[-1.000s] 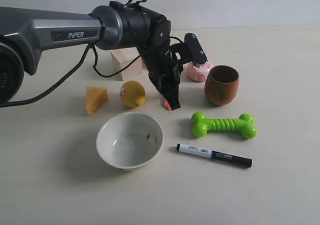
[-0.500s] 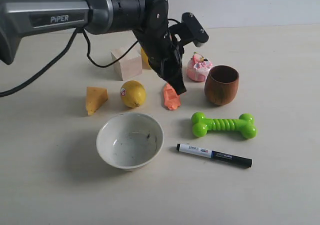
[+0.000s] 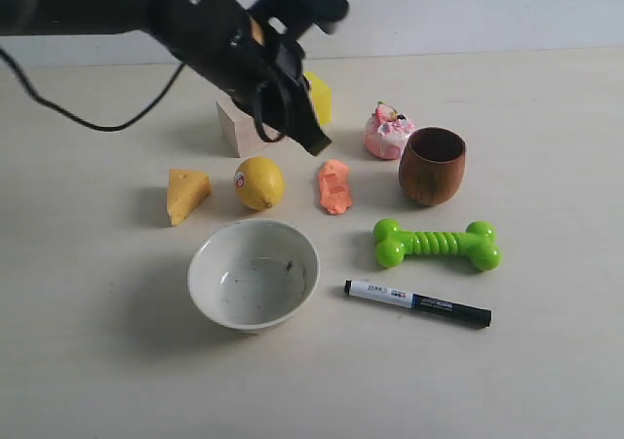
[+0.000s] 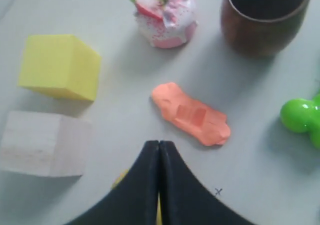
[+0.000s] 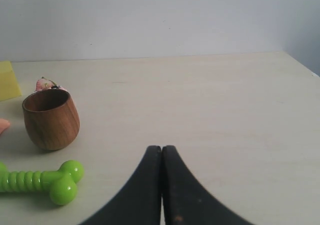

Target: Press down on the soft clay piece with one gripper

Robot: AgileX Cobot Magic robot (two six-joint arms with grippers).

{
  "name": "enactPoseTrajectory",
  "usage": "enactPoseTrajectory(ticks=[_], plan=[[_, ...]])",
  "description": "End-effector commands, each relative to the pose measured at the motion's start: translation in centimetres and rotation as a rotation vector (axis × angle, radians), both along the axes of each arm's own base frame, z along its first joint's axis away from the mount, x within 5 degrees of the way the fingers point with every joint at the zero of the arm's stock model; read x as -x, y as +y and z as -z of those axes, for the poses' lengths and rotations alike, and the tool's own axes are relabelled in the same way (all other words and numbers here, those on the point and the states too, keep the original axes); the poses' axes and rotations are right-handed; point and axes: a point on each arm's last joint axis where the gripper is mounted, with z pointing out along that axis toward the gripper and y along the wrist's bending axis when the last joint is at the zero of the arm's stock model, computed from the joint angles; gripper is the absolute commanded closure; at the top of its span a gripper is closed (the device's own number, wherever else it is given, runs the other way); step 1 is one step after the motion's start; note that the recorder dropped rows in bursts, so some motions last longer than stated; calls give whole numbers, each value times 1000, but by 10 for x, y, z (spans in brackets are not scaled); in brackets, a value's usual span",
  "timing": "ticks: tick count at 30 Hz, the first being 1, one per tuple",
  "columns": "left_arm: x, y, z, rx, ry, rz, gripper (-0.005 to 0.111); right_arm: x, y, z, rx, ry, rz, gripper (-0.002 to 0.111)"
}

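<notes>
The salmon-orange clay piece (image 3: 334, 186) lies flat on the table between the lemon and the wooden cup, with a rectangular dent pressed into its top (image 4: 192, 114). My left gripper (image 3: 316, 147) hangs in the air above and behind the clay, clear of it, with its black jaws shut and nothing between them (image 4: 159, 144). My right gripper (image 5: 161, 148) is shut too, over bare table to the right of the cup; the exterior view does not show it.
Around the clay stand a lemon (image 3: 259, 182), a cheese wedge (image 3: 186, 193), a wooden block (image 3: 244, 127), a yellow cube (image 3: 318, 98), a pink cake toy (image 3: 387, 133) and a wooden cup (image 3: 431, 166). In front lie a white bowl (image 3: 253, 273), a green bone toy (image 3: 437, 244) and a marker (image 3: 417, 302).
The left gripper was down on the clay a second ago; it has since lifted off and drawn back up and to the left. The clay stays on the table, flattened and dented.
</notes>
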Motion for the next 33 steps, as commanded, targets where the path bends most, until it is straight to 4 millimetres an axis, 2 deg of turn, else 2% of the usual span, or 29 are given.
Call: enactPoseTrajectory(ticks=[1, 2, 3, 4, 5, 6, 7, 8, 14, 18, 25, 29, 33], plan=[[19, 44, -47, 166, -83, -142, 107, 0, 0, 0, -2, -12, 1, 108], [34, 65, -69, 215, -147, -162, 107, 0, 0, 0, -2, -12, 1, 108], [40, 74, -79, 237, -177, -172, 107, 0, 0, 0, -2, -12, 1, 108], [58, 93, -102, 303, -238, -204, 107, 0, 0, 0, -2, -12, 1, 108], [66, 101, -109, 333, -254, -222, 107, 0, 0, 0, -2, -12, 1, 108], [84, 118, -127, 397, -290, -258, 107, 0, 0, 0, -2, -12, 1, 108], [94, 125, -135, 422, -311, -266, 107, 0, 0, 0, -2, -12, 1, 108], [112, 139, -144, 454, -351, -274, 107, 0, 0, 0, -2, -12, 1, 108], [176, 177, -171, 566, -499, -259, 107, 0, 0, 0, -2, -12, 1, 108], [204, 193, -189, 631, -591, -244, 107, 0, 0, 0, -2, -12, 1, 108], [229, 207, -200, 680, -669, -229, 107, 0, 0, 0, -2, -12, 1, 108], [233, 209, -200, 657, -686, -219, 107, 0, 0, 0, -2, -12, 1, 108], [233, 210, -193, 592, -631, -227, 107, 0, 0, 0, -2, -12, 1, 108]])
